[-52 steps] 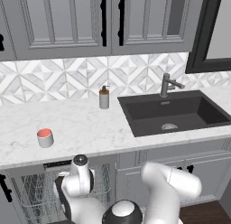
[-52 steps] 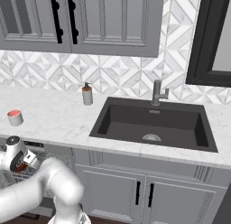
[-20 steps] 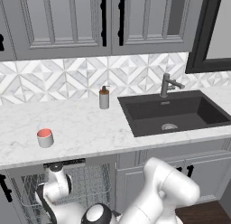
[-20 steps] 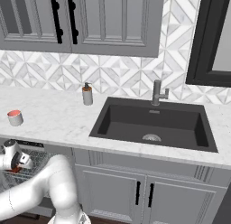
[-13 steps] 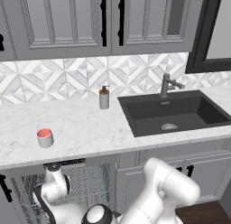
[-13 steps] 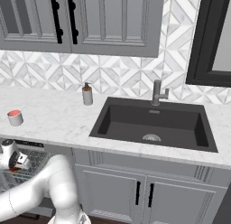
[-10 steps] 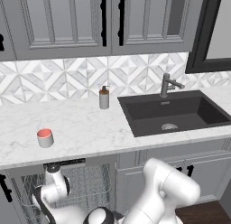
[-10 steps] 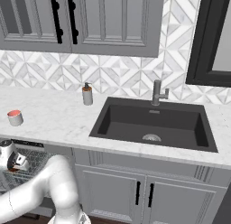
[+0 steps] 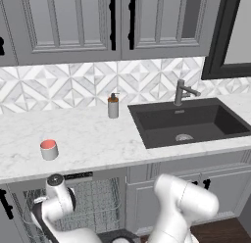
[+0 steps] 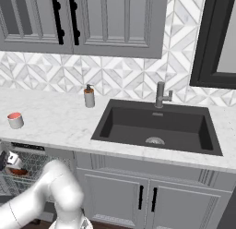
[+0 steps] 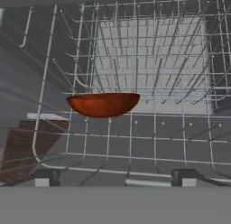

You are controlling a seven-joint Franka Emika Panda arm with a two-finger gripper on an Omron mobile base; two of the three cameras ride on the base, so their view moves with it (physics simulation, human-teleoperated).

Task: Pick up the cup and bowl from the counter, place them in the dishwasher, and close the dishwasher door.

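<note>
claw: spread, empty | bowl: in rack | writing: none legible

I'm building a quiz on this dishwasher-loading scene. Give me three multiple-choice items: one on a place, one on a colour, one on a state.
1. Where is the bowl?
A. in the sink
B. in the dishwasher's wire rack
C. on the counter

2. What colour is the cup's inside?
A. red-pink
B. blue
C. black

3. How is the pincer?
A. shut on the bowl
B. shut on the cup
C. open

Answers:
1. B, rack wires surround it.
2. A, its top shows red-pink.
3. C, fingertips stand wide apart, the bowl beyond them.
</note>
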